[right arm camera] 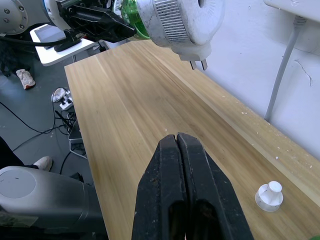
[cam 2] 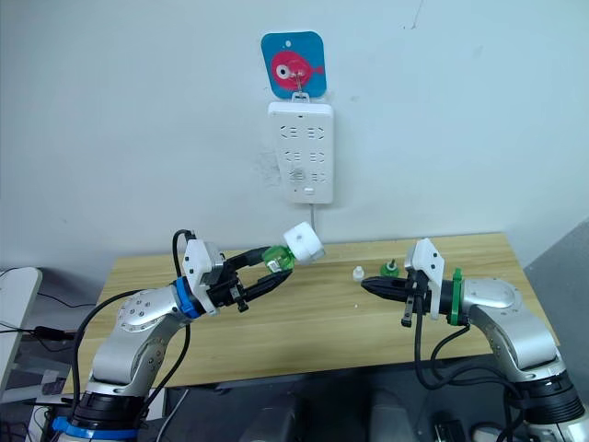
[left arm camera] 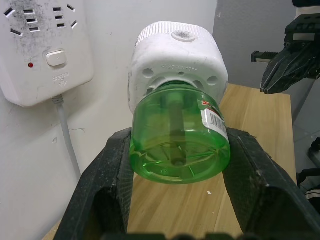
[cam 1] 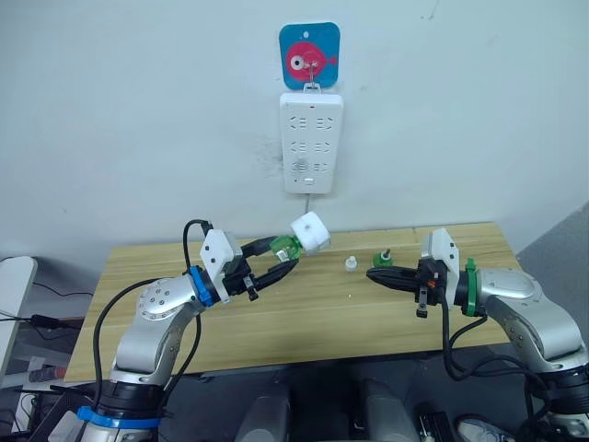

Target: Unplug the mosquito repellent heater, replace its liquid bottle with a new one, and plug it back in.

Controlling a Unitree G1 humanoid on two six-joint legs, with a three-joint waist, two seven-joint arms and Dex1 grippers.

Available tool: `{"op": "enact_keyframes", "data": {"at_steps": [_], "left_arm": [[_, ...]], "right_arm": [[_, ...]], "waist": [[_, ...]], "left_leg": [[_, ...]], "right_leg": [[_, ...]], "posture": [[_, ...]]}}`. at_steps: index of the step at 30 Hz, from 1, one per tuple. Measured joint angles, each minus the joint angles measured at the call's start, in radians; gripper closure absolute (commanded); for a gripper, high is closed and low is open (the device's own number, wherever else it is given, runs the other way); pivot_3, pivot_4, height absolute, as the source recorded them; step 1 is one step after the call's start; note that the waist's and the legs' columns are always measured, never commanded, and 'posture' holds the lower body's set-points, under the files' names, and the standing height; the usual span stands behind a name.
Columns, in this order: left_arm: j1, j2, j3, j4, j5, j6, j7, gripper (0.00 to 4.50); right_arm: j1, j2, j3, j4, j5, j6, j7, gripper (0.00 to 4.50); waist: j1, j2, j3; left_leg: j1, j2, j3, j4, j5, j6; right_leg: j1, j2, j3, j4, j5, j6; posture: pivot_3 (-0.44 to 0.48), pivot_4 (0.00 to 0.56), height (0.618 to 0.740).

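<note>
Wood-grain table [cam 1: 304,313] stands against a pale wall where a white power strip [cam 1: 311,141] hangs under a blue fish hook plaque [cam 1: 309,55]; a small white cap [cam 1: 351,263] lies on the far part of the top, and a bare-wick green bottle [cam 1: 381,261] stands just right of it, half hidden behind the right arm. Left gripper [cam 1: 287,255] is clamped on a green bottle [left arm camera: 180,135] screwed into the mosquito repellent heater [cam 1: 310,232], lifted above the table below the strip. Right gripper [cam 1: 375,275] is empty, fingers pressed together, well above the table right of centre.
</note>
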Motion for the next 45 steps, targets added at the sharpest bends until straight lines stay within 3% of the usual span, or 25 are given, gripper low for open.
{"op": "enact_keyframes", "data": {"at_steps": [14, 45], "left_arm": [[0.073, 0.003, 0.001, 0.012, 0.003, -0.024, 0.001, 2.30], [0.073, 0.003, 0.001, 0.012, 0.002, -0.025, -0.002, 2.30]], "right_arm": [[-0.010, -0.001, 0.001, 0.009, 0.001, 0.004, 0.008, 4.47], [-0.027, -0.001, 0.001, 0.036, -0.001, 0.002, 0.022, 4.47]], "waist": [[-0.001, 0.000, 0.000], [-0.001, 0.000, -0.001]], "left_leg": [[0.000, 0.000, 0.000, 0.000, 0.000, 0.000], [0.000, 0.000, 0.000, 0.000, 0.000, 0.000]], "right_leg": [[0.000, 0.000, 0.000, 0.000, 0.000, 0.000], [0.000, 0.000, 0.000, 0.000, 0.000, 0.000]], "posture": [[0.086, 0.157, 0.740], [0.089, 0.147, 0.740]]}}
